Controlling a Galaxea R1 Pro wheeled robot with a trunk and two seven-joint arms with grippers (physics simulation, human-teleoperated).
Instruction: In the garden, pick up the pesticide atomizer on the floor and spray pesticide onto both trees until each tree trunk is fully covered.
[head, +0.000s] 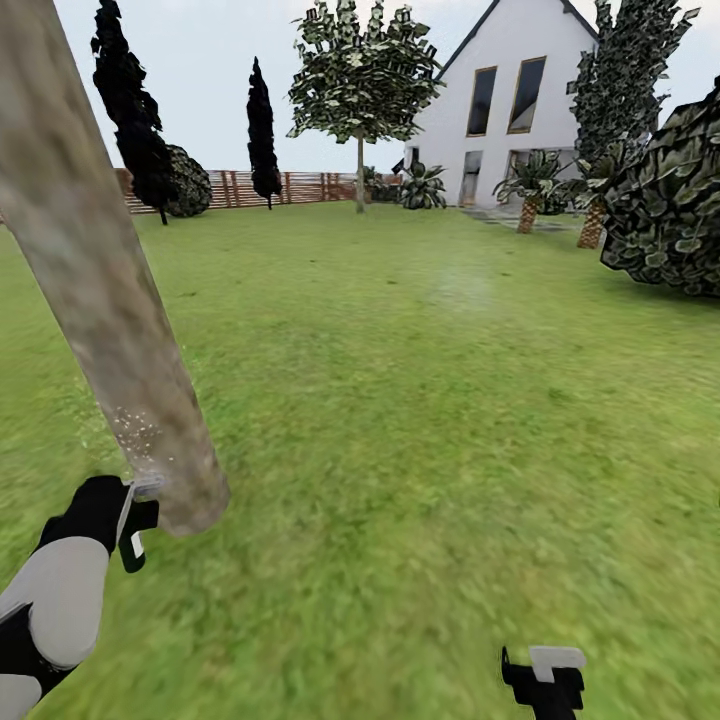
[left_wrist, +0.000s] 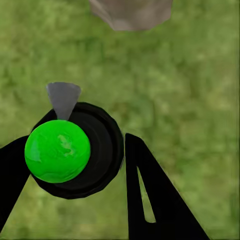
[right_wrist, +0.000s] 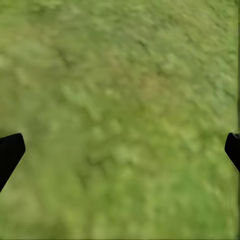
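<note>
The left claw (left_wrist: 75, 165) is clenched around the pesticide atomizer (left_wrist: 57, 150), a black body with a green round top and a grey nozzle, held just beside the foot of the near tree trunk (head: 110, 330), where pale specks dot the bark. The right claw (right_wrist: 120, 150) hangs released over the floor (head: 420, 420). Open lawn stretches right and ahead to the second tree (head: 360, 90), near the fence (head: 300, 187).

Below me lies the floor (right_wrist: 120, 110), blurry green grass with a few yellowish patches. The black tips of my right gripper's (right_wrist: 120, 152) fingers (right_wrist: 10, 150) show at opposite edges, spread wide apart, with bare lawn between them.
</note>
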